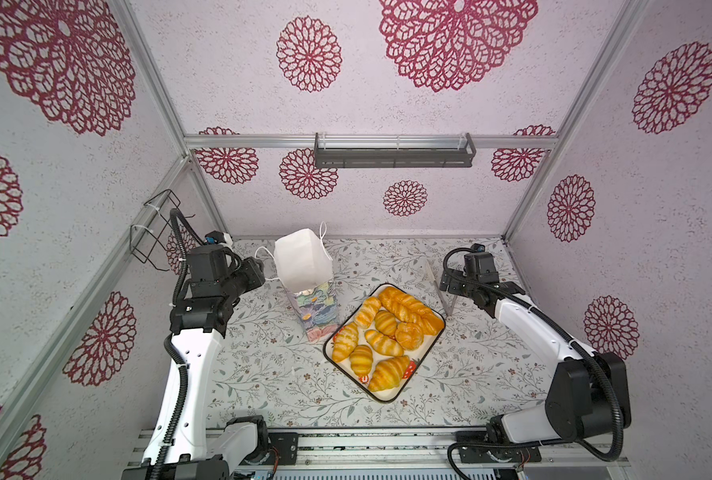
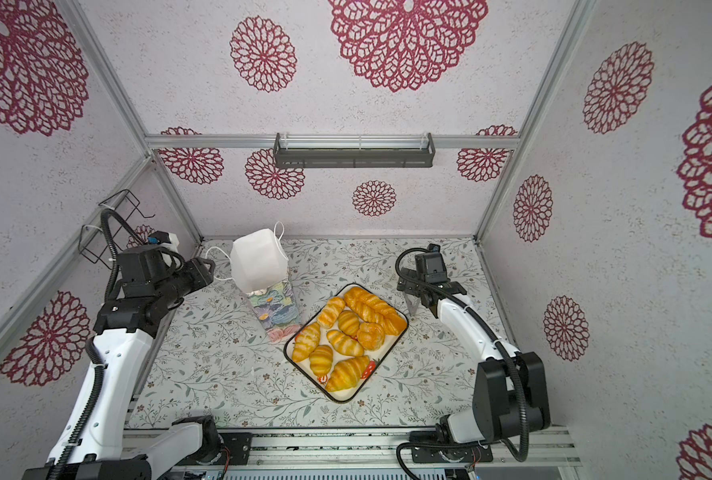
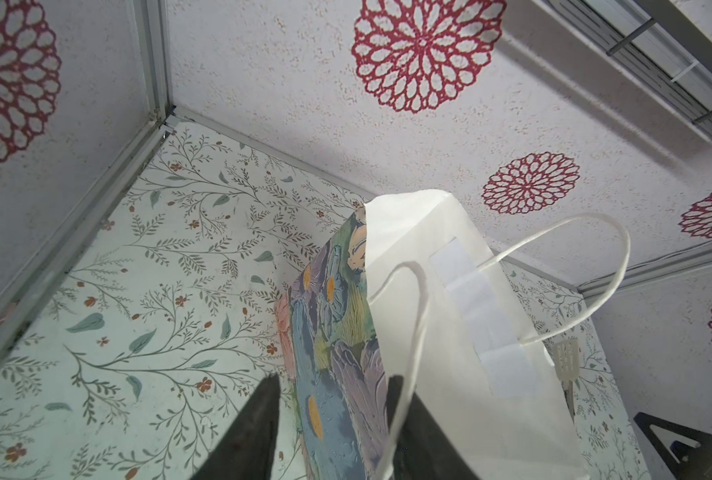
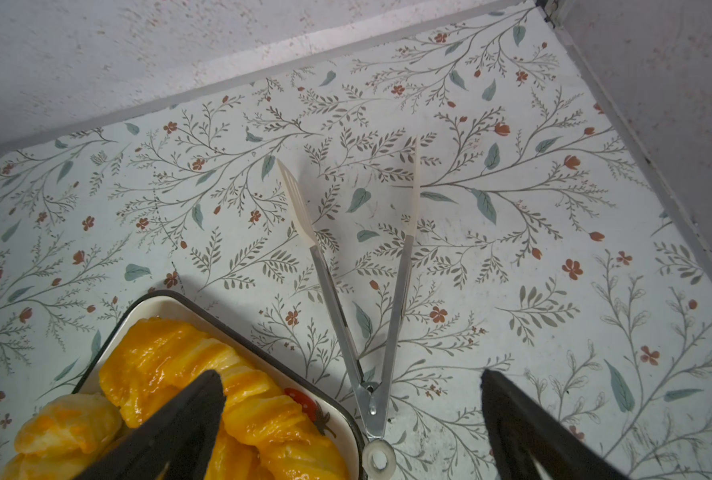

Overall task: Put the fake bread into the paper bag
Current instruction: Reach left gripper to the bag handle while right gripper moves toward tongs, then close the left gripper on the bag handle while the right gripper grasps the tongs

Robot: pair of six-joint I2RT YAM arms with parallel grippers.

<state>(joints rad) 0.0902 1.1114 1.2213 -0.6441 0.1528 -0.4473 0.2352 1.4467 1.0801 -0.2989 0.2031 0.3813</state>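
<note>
Up top to start: in both top views the paper bag stands on the floral table, just off the far-left side of the strawberry-print tray, and its white mouth leans toward the camera. The fake bread sits heaped on that tray, croissants, a round bun and the long twisted loaf all packed together. The left gripper is right at the bag's left rim, by a white cord handle. Across the table the right gripper hangs over a pair of tongs, beside the tray's far-right edge.

Over to the left wrist view: two dark fingers are both outside the bag, just short of its left side, with a handle cord running across the right one. A gap shows between the left finger and the paper. The jaws do not pinch the wall.

Now the right wrist view: that gripper's jaws stand spread wide with nothing gripped. Beneath them the tongs lie flat on the table, spread in a V with the pale tips apart and the ring end just beside the tray's rim. The twisted loaf fills the tray corner under one finger.
</note>
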